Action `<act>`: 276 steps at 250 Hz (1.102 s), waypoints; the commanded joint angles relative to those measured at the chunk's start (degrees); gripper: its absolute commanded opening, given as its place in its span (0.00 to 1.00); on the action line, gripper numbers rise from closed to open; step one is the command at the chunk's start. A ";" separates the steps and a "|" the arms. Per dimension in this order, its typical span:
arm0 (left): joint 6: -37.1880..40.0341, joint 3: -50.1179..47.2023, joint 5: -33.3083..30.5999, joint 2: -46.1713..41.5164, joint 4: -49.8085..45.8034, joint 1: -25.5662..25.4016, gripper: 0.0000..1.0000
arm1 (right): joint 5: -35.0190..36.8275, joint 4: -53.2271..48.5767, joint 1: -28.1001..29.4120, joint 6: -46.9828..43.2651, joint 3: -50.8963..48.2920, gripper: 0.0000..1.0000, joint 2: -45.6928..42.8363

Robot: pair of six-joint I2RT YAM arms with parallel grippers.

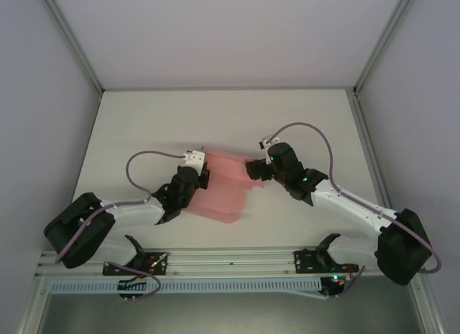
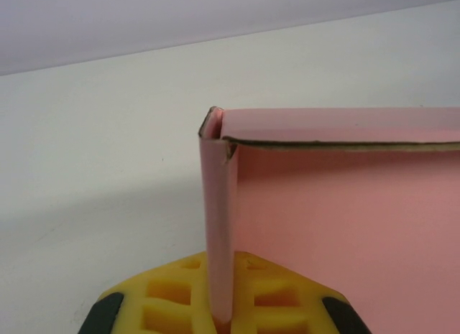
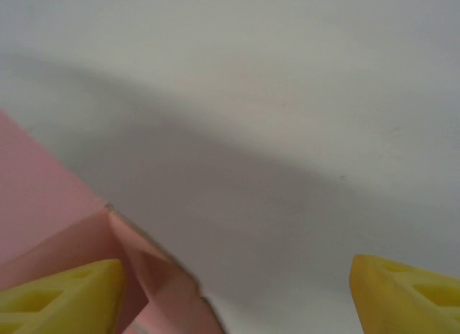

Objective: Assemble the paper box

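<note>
**Paper box [image 1: 224, 190] at mid-table, a gripper on each flank**

Edges first. In the top view the white table [image 1: 215, 118] runs from the box to the far wall. Aluminium frame posts [image 1: 72, 43] rise at both far corners. Nearest me, the mounting rail [image 1: 230, 258] carries both arm bases, and the box lies just beyond it. There is more open surface on the far side of the box than on the near side.

The box is pale pink card, partly folded, with stepped panels slanting from far-left to near-right. The left gripper [image 1: 202, 177] meets its left side and the right gripper [image 1: 256, 169] meets its far-right corner.

From the left wrist I see a thin upright wall of card dropping straight down between the yellow fingers [image 2: 162, 298]. They are drawn in narrow and pinch that wall. At the top of the wall a folded corner [image 2: 215, 126] joins a second panel, whose raw brown-edged rim runs off to the right.

From the right wrist I see its yellow fingers [image 3: 57, 298] spread wide, with bare table between them. A small folded flap [image 3: 165, 291] of the box sits just beside the left-hand finger. I cannot tell whether they touch.

As for the container, the box stands open, and the part of its inside that I can see shows plain pink faces.
</note>
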 commanded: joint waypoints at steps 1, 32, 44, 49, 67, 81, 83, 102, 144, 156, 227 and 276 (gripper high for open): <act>-2.14 2.77 -2.23 0.48 -0.75 -0.29 0.00 | -9.13 4.94 0.11 -0.66 -2.12 0.81 0.68; -2.43 3.14 -0.20 0.39 -0.61 -0.30 0.00 | -7.98 9.17 0.70 0.33 -3.42 0.81 1.45; -2.30 2.88 1.61 0.04 0.22 -0.34 0.00 | -5.84 12.68 0.97 1.43 -4.23 0.82 1.54; -2.17 2.68 2.31 -0.08 0.57 -0.31 0.00 | -4.97 14.75 1.13 1.88 -4.74 0.82 1.63; -2.32 2.21 4.18 -0.34 1.58 -0.43 0.00 | -1.04 23.28 1.58 4.05 -7.10 0.83 1.93; -2.38 1.85 4.38 -0.37 2.05 -0.66 0.00 | 3.19 28.95 1.85 6.14 -8.87 0.84 2.33; -2.48 1.82 4.37 -0.41 2.05 -0.63 0.00 | 3.62 29.65 1.92 6.34 -9.12 0.84 2.33; -3.07 1.78 4.32 -0.74 1.66 -0.72 0.00 | 7.60 35.55 2.22 8.68 -10.98 0.88 2.50; -4.84 1.81 1.24 -1.67 0.26 -0.84 0.00 | 8.23 29.37 2.77 8.18 -10.30 0.95 -0.23; -5.50 1.99 -0.85 -1.77 -0.38 -0.85 0.00 | 8.53 25.23 3.26 7.44 -10.10 0.96 -2.20; -5.86 3.12 -3.81 -2.74 -1.09 -0.77 0.00 | 9.31 5.01 4.27 12.43 -13.23 1.00 -16.37; -4.34 3.75 -4.19 -3.86 -1.42 -0.76 0.00 | 8.84 -1.33 4.22 13.90 -12.98 1.00 -15.29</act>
